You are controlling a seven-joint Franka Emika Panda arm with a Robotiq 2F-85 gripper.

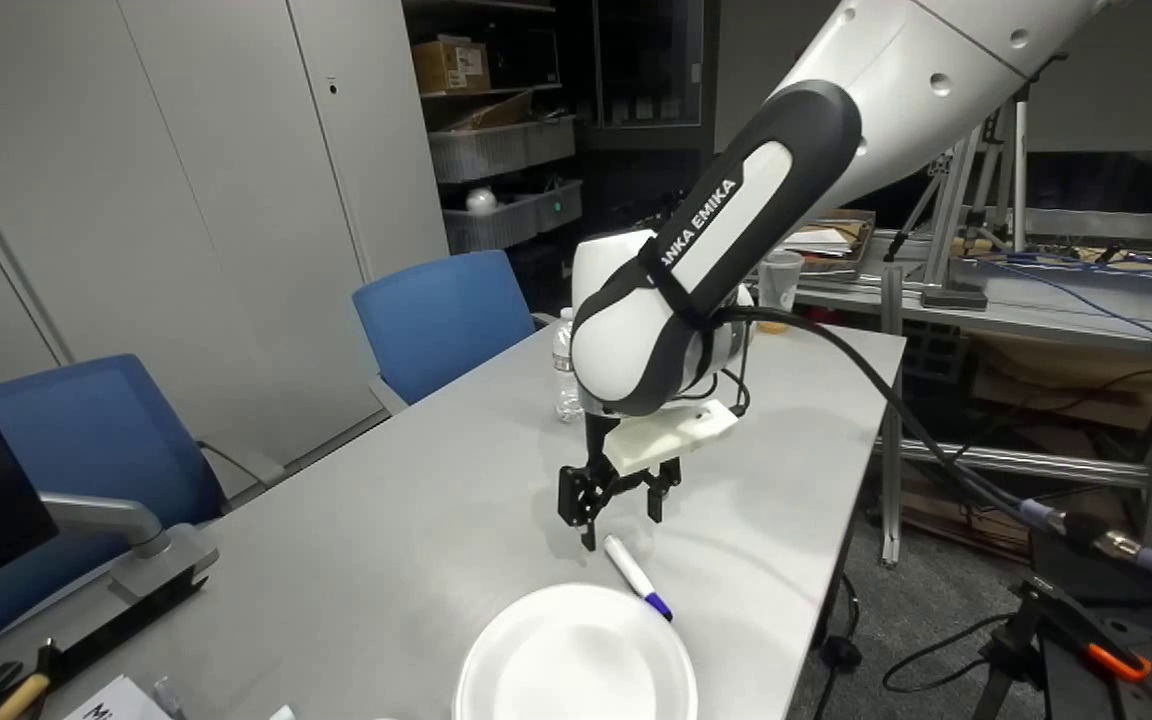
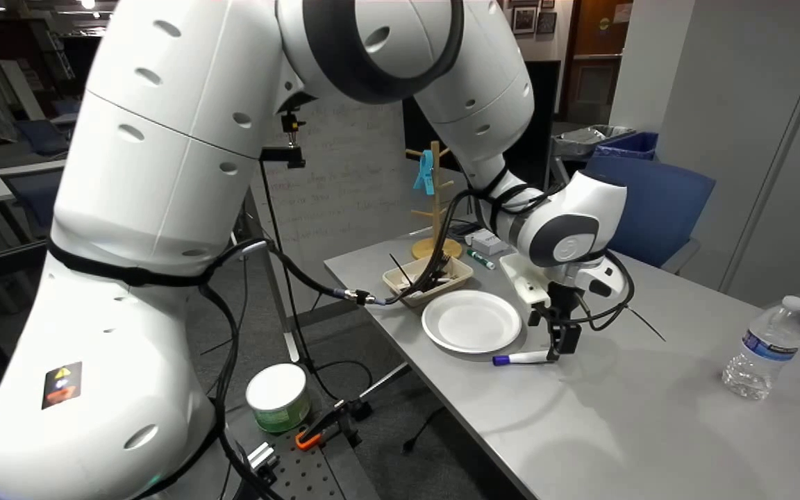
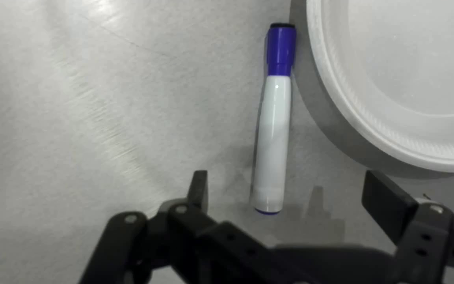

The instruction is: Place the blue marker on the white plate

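Observation:
The blue marker [image 1: 633, 573] lies flat on the grey table, with a white barrel and a dark blue cap. It also shows in an exterior view [image 2: 523, 358] and in the wrist view [image 3: 273, 130], cap end away from the gripper. The white plate [image 1: 576, 668] lies beside the cap end, apart from the marker; it shows in an exterior view [image 2: 471, 321] and partly in the wrist view [image 3: 412, 59]. My gripper [image 1: 623, 527] is open and empty above the marker's barrel end. In the wrist view the fingers [image 3: 288, 185] stand on either side of that end, not touching it.
A clear water bottle [image 2: 764, 347] stands farther along the table. A tan basket [image 2: 468, 273] of utensils sits by the plate. A green marker [image 2: 480, 260] and a wooden stand [image 2: 437, 208] are behind it. A cup [image 1: 779, 280] stands near the table's far end.

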